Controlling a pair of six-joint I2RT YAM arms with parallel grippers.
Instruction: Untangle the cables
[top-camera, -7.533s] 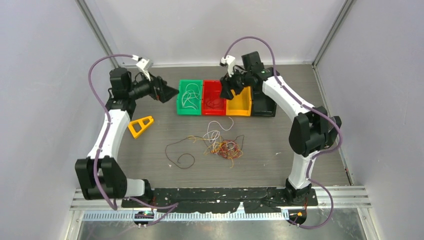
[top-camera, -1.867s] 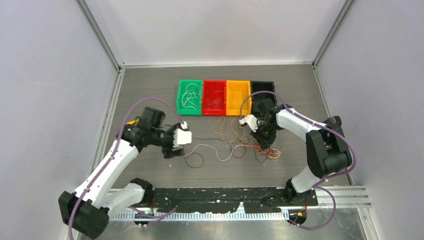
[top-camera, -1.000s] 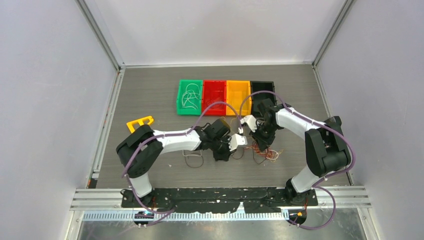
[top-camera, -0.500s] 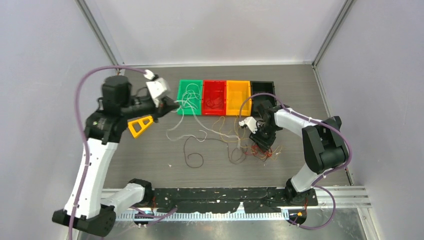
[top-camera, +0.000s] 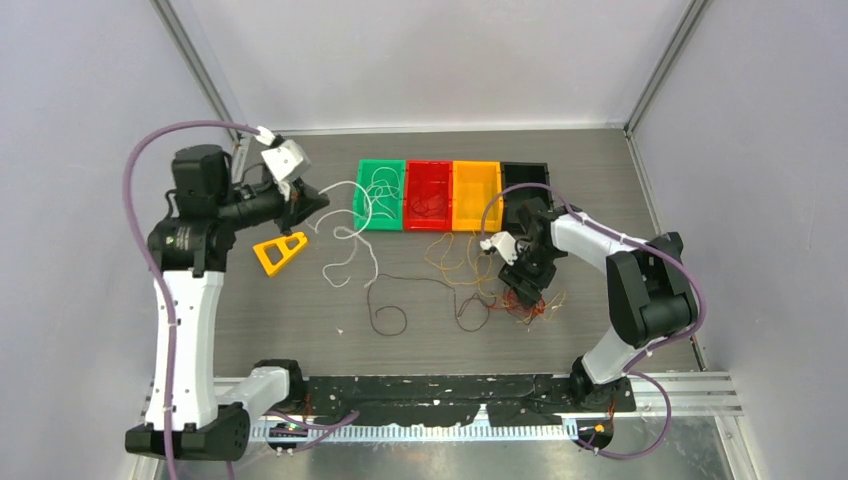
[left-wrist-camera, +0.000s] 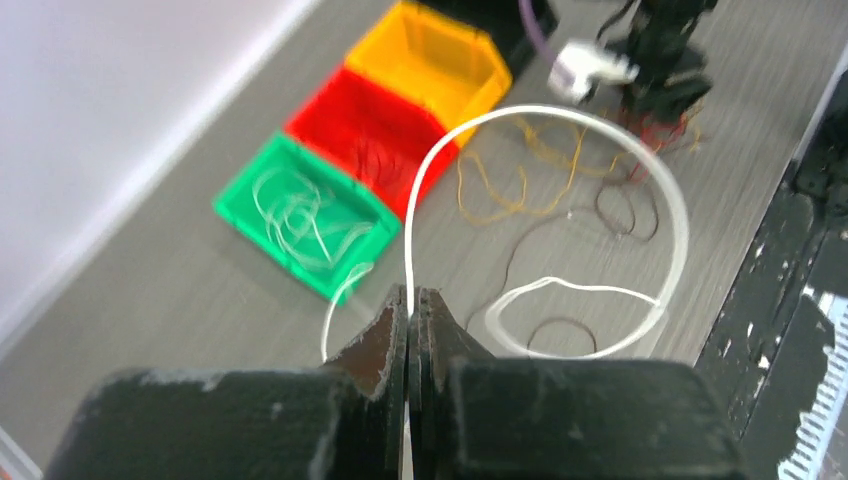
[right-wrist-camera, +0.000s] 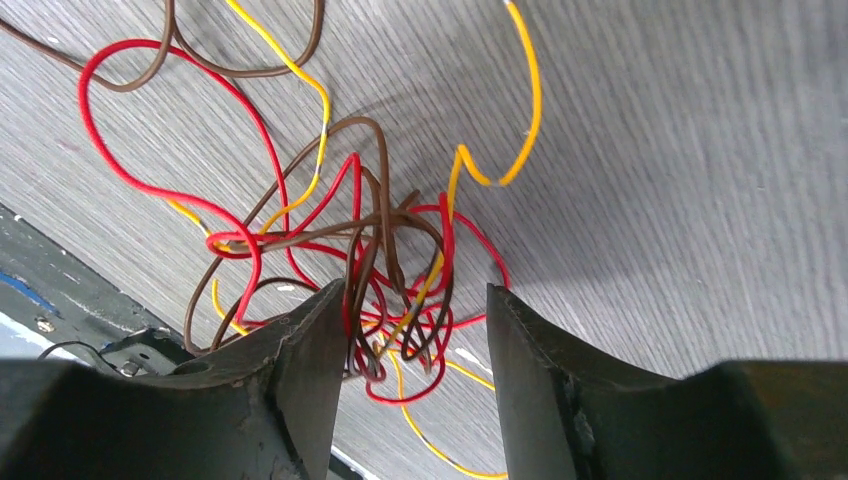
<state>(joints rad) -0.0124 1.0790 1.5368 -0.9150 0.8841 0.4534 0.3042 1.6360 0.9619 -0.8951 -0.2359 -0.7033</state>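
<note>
The cables lie spread over the grey tabletop. My left gripper (top-camera: 318, 197) is raised at the back left, shut on a whitish cable (top-camera: 347, 232) that trails down toward the green bin. In the left wrist view the whitish cable (left-wrist-camera: 556, 108) arcs out in a wide loop from my shut left gripper (left-wrist-camera: 409, 295). My right gripper (top-camera: 522, 285) is low over a tangle (top-camera: 530, 303) of red, brown and yellow cables. In the right wrist view the right gripper (right-wrist-camera: 415, 295) stands open, its jaws either side of the tangle (right-wrist-camera: 400, 250). A dark brown cable (top-camera: 386, 318) curls at the table's middle.
A row of bins stands at the back: green (top-camera: 361, 196) holding whitish cables, red (top-camera: 412, 196), yellow (top-camera: 476, 195), black (top-camera: 527, 178). A yellow triangular piece (top-camera: 280, 252) lies on the left. Loose yellow-orange cables (top-camera: 455, 255) lie in front of the bins.
My left arm has swung from the middle up and back to the left, pulling the whitish cable out of the pile. The right gripper's jaws have narrowed a little over the tangle.
</note>
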